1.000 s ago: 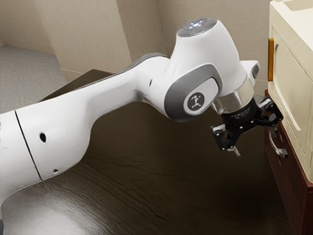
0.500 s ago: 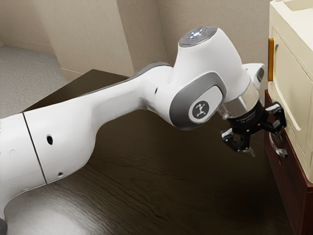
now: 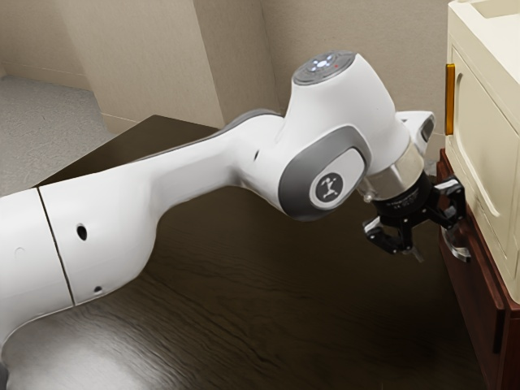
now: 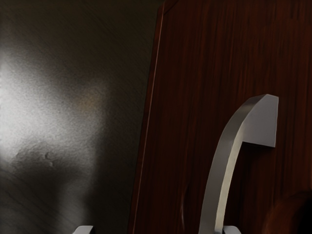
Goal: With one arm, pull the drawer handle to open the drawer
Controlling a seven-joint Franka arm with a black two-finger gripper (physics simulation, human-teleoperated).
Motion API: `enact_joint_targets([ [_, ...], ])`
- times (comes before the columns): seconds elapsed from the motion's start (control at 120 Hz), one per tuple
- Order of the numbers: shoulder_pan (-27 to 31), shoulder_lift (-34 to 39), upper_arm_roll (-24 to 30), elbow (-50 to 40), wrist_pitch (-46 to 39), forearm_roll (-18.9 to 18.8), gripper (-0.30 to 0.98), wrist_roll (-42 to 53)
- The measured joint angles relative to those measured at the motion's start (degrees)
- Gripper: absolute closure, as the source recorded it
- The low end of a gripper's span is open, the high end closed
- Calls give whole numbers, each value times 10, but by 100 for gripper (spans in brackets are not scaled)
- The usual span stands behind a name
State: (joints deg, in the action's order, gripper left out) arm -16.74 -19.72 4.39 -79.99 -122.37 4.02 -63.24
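Black two-finger gripper (image 3: 439, 242), one: jaws standing wide apart, clamped on nothing, at the dark red wooden drawer (image 3: 478, 296). Curved silver-grey handle (image 3: 462, 253), one: fixed to the drawer's front, beside the gripper's farther finger in the exterior view. In the wrist view the handle's bar runs between the two fingertips, well apart from one (image 4: 84, 229) and right beside the other (image 4: 231, 230); whether that one touches it, cannot tell. Drawer front: standing slightly out from its cabinet (image 3: 509, 366), open by a narrow margin. Cream cabinet (image 3: 487, 97), one: above the drawer, with an upright amber strip (image 3: 449, 99) along its edge.
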Motion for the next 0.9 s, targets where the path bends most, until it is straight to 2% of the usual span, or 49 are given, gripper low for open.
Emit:
enact_joint_targets([
  [0.9, 15, 56, -6, -76, -2, -8, 44, 8],
])
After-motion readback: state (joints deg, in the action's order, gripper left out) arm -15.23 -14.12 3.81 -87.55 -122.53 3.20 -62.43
